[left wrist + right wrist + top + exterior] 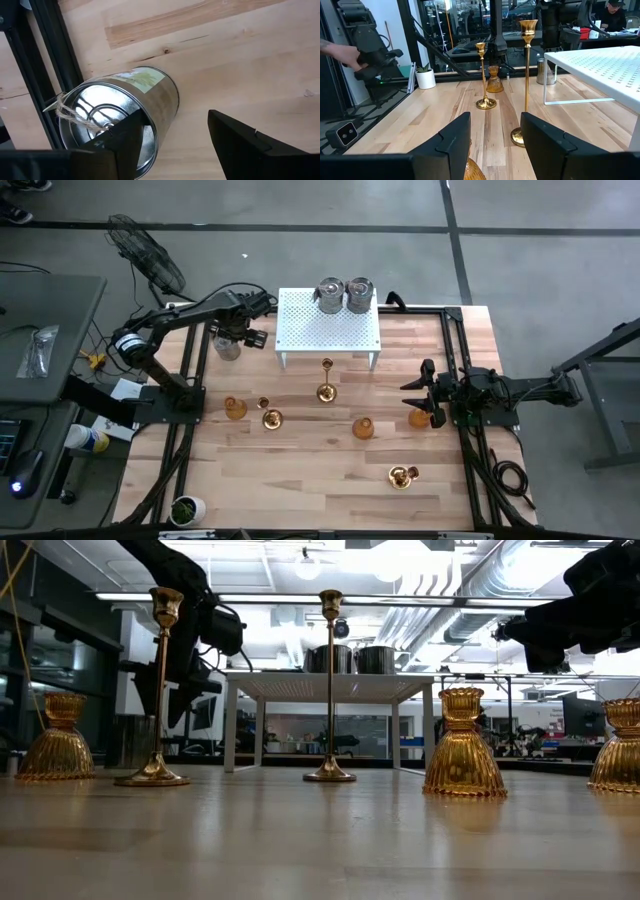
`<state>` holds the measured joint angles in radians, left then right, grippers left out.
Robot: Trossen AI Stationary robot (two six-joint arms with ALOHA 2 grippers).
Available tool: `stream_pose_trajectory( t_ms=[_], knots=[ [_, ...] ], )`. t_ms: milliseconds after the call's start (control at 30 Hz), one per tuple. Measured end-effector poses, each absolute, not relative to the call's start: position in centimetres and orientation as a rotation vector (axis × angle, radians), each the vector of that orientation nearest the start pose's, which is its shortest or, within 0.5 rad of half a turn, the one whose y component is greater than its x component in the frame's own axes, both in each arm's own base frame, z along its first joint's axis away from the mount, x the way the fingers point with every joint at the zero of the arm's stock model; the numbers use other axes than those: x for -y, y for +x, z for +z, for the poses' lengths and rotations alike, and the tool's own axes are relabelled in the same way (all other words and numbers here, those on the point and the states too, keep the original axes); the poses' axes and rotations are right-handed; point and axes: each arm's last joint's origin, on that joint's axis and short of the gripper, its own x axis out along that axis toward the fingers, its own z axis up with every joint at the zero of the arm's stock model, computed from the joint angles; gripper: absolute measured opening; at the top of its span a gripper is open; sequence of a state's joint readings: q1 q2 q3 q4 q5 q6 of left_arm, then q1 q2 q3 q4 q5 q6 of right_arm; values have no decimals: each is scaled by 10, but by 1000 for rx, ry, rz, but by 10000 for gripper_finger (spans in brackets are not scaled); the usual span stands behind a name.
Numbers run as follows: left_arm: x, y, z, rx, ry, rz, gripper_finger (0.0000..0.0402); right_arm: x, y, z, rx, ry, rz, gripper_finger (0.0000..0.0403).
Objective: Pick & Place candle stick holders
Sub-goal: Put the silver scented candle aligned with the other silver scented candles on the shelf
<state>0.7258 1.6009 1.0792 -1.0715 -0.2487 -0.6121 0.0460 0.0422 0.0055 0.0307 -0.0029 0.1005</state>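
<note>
A silver-grey tin holder (pixel 127 107) with twine at its rim stands upright on the wood table near the far left. My left gripper (pixel 175 114) points down over it, open; one finger (pixel 125 142) is over its mouth and the other (pixel 240 145) is outside its wall. In the high view that gripper (pixel 232 340) is left of the white stand (pixel 328 330), which carries two more tins (pixel 345 293). Amber glass cups (pixel 363 427) and gold stemmed holders (pixel 326 378) stand mid-table. My right gripper (pixel 495 145) waits open and level at the right edge. My left gripper comes at the tin from above, with the rim's wall (pixel 159 131) between its two fingers. I cannot tell whether either finger touches the tin. The tin stands on its base on the table.
An amber cup (pixel 419 418) sits just beside my right gripper (pixel 412 392). A small white pot with a green plant (pixel 187 507) stands at the near left corner. Black frame rails (pixel 55 65) run close beside the tin. A person's hand (pixel 342 54) holds a dark device beyond the table.
</note>
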Motion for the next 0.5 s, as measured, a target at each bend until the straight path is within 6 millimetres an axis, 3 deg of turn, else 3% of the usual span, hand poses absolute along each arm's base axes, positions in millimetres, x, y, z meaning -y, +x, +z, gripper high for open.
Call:
stream_pose_trajectory(
  t_ms=[500],
  knots=[
    [-185, 198, 201, -1399, -710, 1077, 213, -5, 100, 165, -9, 100, 48, 165]
  ],
)
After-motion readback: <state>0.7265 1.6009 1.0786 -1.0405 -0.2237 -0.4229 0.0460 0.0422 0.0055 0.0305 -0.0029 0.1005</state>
